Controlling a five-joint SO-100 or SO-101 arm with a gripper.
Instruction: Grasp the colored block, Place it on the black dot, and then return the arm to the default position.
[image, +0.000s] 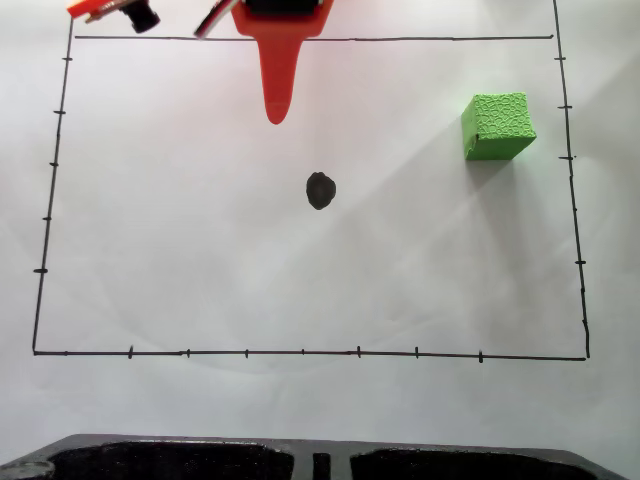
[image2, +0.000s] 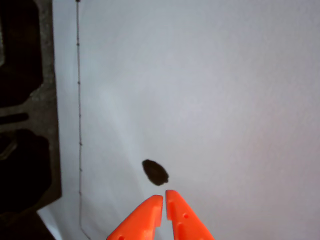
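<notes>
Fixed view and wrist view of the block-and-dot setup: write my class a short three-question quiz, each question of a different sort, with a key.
1. True or false: the green cube sits on the black dot.
2. In the fixed view, the cube lies toward which side of the dot? A) left B) right C) directly below
3. Fill in: in the wrist view the gripper has its orange fingers nearly ____ and holds nothing.

Key: 1 false, the two lie apart on the white paper; 2 B; 3 closed.

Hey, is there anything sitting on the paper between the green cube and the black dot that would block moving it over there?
Nothing visible: only bare white paper lies between the green cube and the black dot.
</notes>
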